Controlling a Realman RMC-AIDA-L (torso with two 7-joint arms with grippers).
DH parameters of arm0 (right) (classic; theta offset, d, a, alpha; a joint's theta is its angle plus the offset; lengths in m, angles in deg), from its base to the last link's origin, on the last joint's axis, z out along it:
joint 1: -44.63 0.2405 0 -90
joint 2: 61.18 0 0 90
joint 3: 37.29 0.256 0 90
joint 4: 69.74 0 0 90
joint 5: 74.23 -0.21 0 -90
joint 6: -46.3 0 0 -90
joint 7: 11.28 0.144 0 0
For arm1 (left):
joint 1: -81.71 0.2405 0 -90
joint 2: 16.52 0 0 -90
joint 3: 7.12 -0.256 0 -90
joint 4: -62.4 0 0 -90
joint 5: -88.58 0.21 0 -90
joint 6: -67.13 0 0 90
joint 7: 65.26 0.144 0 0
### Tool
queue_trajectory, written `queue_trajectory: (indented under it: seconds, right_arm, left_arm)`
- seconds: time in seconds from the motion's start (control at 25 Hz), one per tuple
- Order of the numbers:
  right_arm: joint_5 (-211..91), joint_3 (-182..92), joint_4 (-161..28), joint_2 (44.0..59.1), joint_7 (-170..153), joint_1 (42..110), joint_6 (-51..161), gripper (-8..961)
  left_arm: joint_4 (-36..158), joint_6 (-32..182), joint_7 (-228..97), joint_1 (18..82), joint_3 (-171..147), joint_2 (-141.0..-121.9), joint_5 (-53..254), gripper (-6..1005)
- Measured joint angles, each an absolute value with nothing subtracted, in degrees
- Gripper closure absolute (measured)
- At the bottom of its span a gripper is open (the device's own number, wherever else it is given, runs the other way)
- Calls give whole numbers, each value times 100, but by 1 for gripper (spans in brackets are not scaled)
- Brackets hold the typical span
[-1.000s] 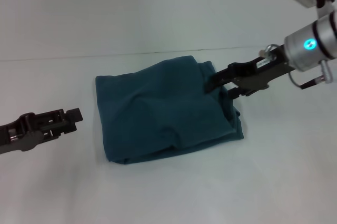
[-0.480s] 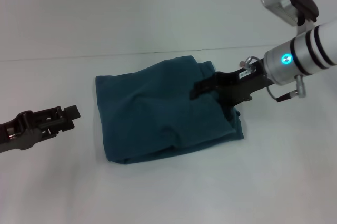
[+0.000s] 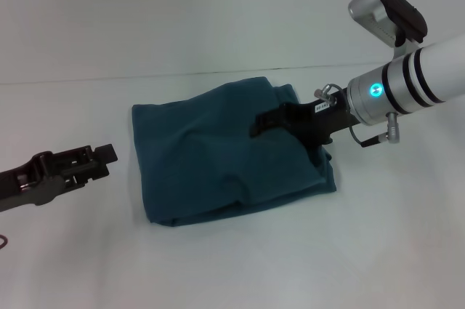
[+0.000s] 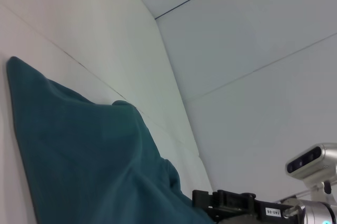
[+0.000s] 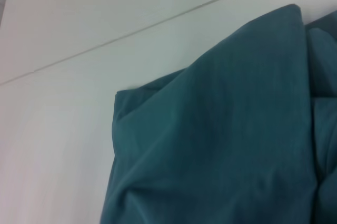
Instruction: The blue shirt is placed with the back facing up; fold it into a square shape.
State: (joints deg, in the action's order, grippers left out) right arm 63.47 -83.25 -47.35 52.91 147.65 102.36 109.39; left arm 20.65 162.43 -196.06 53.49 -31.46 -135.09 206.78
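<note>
The blue shirt (image 3: 218, 167) lies on the white table (image 3: 232, 265) as a rough, slightly rumpled square, plain side up. My right gripper (image 3: 265, 121) reaches in from the right and hovers low over the shirt's upper right part, close to or touching the cloth. Off the shirt's left edge, my left gripper (image 3: 102, 156) sits well above the table with a bare gap between them. The left wrist view shows the shirt (image 4: 79, 155) with the right gripper (image 4: 226, 203) behind it. In the right wrist view the shirt (image 5: 221, 145) fills the right and lower part of the frame, its far corner showing.
A seam in the white table runs just behind the shirt's far edge. Bare table surrounds the shirt to the front, left and right. A small dark cable loop (image 3: 3, 242) shows at the left border.
My right gripper has slid leftward from the shirt's right edge to over its upper right part. The left gripper has barely shifted. The shirt's outline looks the same.
</note>
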Motion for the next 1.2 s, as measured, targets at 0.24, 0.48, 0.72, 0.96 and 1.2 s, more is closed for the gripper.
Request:
queue_trajectory:
  seconds: [0.24, 0.48, 0.72, 0.96, 1.2]
  right_arm:
    - [6217, -8325, -4691, 5255, 14806, 10208, 10927, 163]
    - [6202, -8347, -4684, 5246, 14789, 10201, 10954, 329]
    - [6199, -8350, -4679, 5246, 14788, 10231, 10999, 580]
    - [6199, -8330, -4605, 5237, 14788, 10189, 11124, 815]
    - [6189, -8323, -4200, 5179, 14848, 10112, 11563, 919]
  left_arm:
    - [2097, 16238, -19597, 5328, -3145, -13517, 20680, 466]
    - [2099, 16186, -19596, 5320, -3146, -13518, 20680, 465]
    - [2104, 16188, -19601, 5322, -3146, -13518, 20680, 466]
    - [2103, 16193, -19616, 5331, -3146, -13518, 20680, 466]
    - [2101, 16211, -19649, 5325, -3138, -13500, 20678, 465]
